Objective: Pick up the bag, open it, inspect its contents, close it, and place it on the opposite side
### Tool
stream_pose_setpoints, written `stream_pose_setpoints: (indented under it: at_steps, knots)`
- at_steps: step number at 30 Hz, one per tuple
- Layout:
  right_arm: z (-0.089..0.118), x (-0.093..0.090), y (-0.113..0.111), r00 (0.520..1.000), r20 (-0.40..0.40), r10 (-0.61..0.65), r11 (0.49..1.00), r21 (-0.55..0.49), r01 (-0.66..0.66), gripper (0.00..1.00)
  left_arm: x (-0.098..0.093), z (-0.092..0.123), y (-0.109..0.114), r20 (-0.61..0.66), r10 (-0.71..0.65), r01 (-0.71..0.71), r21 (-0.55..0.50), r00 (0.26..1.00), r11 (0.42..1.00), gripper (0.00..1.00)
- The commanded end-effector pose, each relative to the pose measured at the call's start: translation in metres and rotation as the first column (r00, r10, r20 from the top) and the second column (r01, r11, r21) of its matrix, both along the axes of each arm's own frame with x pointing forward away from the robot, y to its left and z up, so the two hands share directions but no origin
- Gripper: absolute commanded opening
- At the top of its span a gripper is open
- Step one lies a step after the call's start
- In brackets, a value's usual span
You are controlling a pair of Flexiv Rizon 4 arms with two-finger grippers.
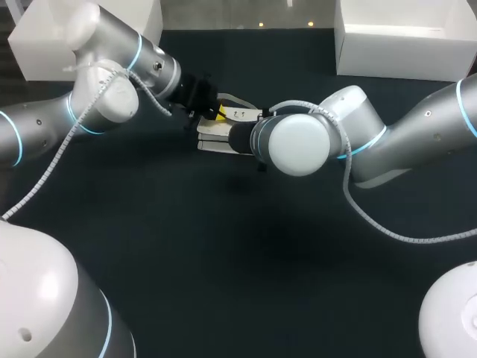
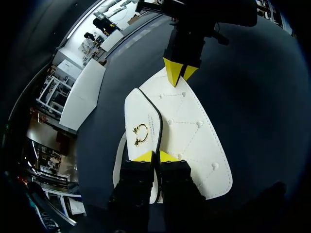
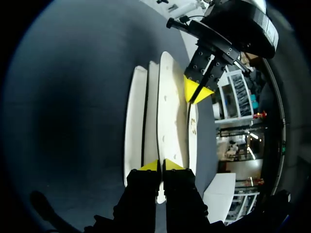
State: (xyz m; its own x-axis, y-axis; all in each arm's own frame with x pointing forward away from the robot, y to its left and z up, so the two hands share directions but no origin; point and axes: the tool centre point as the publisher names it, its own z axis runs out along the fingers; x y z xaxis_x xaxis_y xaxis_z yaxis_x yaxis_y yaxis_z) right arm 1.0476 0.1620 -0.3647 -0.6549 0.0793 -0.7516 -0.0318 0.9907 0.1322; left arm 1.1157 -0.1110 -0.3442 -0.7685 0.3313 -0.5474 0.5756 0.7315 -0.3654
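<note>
Bag [image 2: 194, 131] is held at both ends, far middle of the table [image 1: 223, 261].
The left gripper [image 2: 155, 156] pinches the flap [image 2: 141, 111], the right gripper [image 3: 161, 165] the opposite edge; an uneven pull could slip the flap free.

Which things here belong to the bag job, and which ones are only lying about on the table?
Belong to the job: white bag; left gripper and right gripper, both shut on its edges.

Only lying about: left white box and right white box, at the far corners.
</note>
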Motion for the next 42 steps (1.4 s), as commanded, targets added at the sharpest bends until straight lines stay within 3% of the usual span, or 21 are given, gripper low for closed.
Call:
stream_pose_setpoints:
  at_steps: [1,4,6,8,16,21,24,29,42]
  knots:
    - [-0.002,-0.001,0.001,1.000,0.003,-0.001,1.000,0.000,0.001,0.00,0.000,-0.001,-0.001,0.000,-0.003,0.003,-0.006,1.000,1.000,0.00]
    - [-0.002,-0.001,0.001,1.000,0.003,-0.001,1.000,0.000,0.001,0.00,-0.002,-0.001,0.000,0.000,-0.008,0.008,-0.006,1.000,1.000,0.00]
    - [-0.002,-0.001,0.001,1.000,0.003,-0.001,1.000,0.000,0.001,0.00,-0.003,-0.002,-0.001,0.002,-0.008,0.008,0.003,1.000,1.000,0.30]
    - [-0.002,-0.001,0.001,1.000,0.003,-0.001,1.000,0.000,0.001,0.00,-0.002,-0.004,-0.002,0.002,-0.007,0.007,0.005,1.000,1.000,0.36]
    - [-0.002,-0.001,0.001,1.000,0.003,-0.001,1.000,0.000,0.001,0.00,0.001,-0.006,-0.005,0.008,-0.002,0.002,0.005,1.000,1.000,0.28]
    - [-0.002,-0.001,0.001,1.000,0.003,-0.001,1.000,0.000,0.001,0.00,0.005,-0.007,-0.007,0.014,0.017,-0.017,0.004,1.000,1.000,0.15]
    - [-0.002,-0.001,0.001,1.000,0.003,-0.001,1.000,0.000,0.001,0.00,0.007,-0.008,-0.007,0.012,0.028,-0.028,0.005,1.000,1.000,0.00]
    - [-0.002,-0.001,0.001,1.000,0.003,-0.001,1.000,0.000,0.001,0.00,0.010,-0.004,-0.006,-0.030,0.050,-0.050,-0.004,0.998,0.999,0.00]
    - [-0.002,-0.001,0.001,1.000,0.003,-0.001,1.000,0.000,0.001,0.00,0.024,0.028,-0.001,-0.205,0.115,-0.115,0.013,0.972,0.993,0.00]
